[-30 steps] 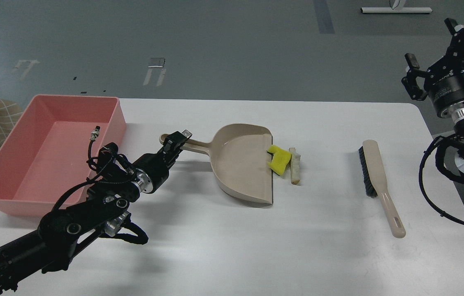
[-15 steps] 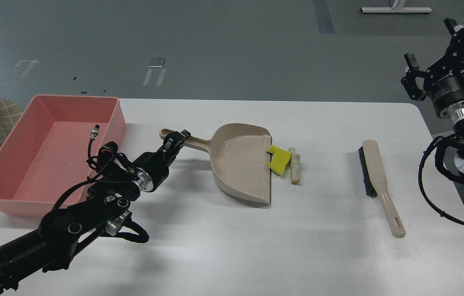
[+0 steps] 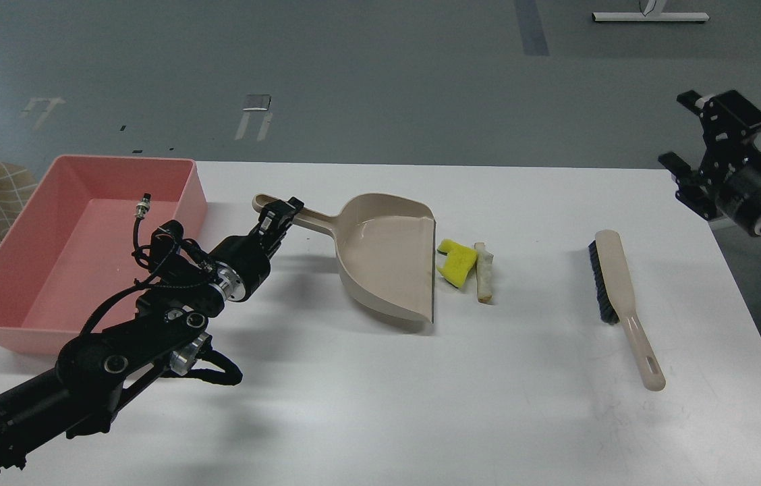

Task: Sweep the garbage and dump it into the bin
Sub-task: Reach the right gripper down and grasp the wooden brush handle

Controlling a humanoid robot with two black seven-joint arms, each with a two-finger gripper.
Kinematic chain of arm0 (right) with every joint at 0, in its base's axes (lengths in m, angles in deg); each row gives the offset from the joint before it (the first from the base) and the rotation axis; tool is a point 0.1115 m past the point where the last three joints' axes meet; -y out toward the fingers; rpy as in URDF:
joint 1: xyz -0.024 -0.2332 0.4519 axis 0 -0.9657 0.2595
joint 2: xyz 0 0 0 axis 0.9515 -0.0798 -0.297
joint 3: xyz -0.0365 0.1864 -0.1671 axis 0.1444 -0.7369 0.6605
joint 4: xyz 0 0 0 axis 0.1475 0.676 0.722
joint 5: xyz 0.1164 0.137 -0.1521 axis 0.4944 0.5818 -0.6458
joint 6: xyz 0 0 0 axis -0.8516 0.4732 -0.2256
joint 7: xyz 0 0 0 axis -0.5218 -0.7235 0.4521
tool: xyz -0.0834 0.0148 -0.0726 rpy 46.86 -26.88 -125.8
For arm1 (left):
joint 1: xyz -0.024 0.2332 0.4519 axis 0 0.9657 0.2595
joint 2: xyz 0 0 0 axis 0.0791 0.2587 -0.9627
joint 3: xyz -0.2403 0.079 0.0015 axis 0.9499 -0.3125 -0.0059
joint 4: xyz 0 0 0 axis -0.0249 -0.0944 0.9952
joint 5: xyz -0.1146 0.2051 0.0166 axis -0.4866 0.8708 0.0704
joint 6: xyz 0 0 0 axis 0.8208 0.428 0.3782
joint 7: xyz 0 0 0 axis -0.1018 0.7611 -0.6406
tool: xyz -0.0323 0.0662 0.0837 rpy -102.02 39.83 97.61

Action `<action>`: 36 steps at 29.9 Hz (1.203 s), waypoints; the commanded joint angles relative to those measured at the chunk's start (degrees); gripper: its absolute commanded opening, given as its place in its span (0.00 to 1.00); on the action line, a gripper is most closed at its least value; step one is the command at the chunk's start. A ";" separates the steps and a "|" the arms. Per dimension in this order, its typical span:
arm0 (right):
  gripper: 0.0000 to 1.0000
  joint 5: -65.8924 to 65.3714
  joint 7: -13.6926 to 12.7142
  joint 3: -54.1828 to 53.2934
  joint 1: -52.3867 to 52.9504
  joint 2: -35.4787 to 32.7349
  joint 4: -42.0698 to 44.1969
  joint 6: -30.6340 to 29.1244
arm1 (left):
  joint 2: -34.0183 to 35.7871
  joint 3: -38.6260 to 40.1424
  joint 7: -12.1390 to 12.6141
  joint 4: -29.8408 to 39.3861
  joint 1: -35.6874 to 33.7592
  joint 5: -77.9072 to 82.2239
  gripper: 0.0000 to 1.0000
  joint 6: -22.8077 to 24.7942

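Left gripper [image 3: 277, 217] clenched on dustpan [image 3: 387, 255] handle. Yellow sponge chunk [image 3: 457, 262] and off-white stick [image 3: 483, 271] lie on table [image 3: 380, 391] just beside pan lip, not inside. Right gripper [image 3: 704, 138] spread, empty, above brush [image 3: 616, 297] — grab its handle, sweep leftward; hold lip flat, steady. Pink bin [image 3: 171, 202] far left.

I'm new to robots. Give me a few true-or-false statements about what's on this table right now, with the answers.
1. The left claw grips the dustpan by its handle. True.
2. The yellow chunk lies inside the dustpan. False: it lies on the table just outside the dustpan's mouth.
3. The white stick lies beside the yellow chunk. True.
4. The right claw holds the brush. False: the brush lies on the table, untouched.
5. The pink bin holds the garbage. False.
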 commanded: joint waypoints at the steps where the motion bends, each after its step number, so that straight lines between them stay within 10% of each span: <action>1: 1.00 -5.03 -0.04 8.62 -0.41 -9.04 -4.71 0.00 | 0.11 -0.09 -0.33 0.14 0.10 0.33 0.00 -0.03; 11: 1.00 -22.86 -0.30 18.64 -3.39 -24.43 -19.38 0.96 | -0.24 -0.62 -0.59 0.41 0.10 1.73 0.00 0.40; 36: 0.98 -32.46 -4.35 19.62 -8.23 -21.19 -25.73 2.28 | 0.02 -0.53 -0.77 1.90 0.63 3.23 0.00 0.84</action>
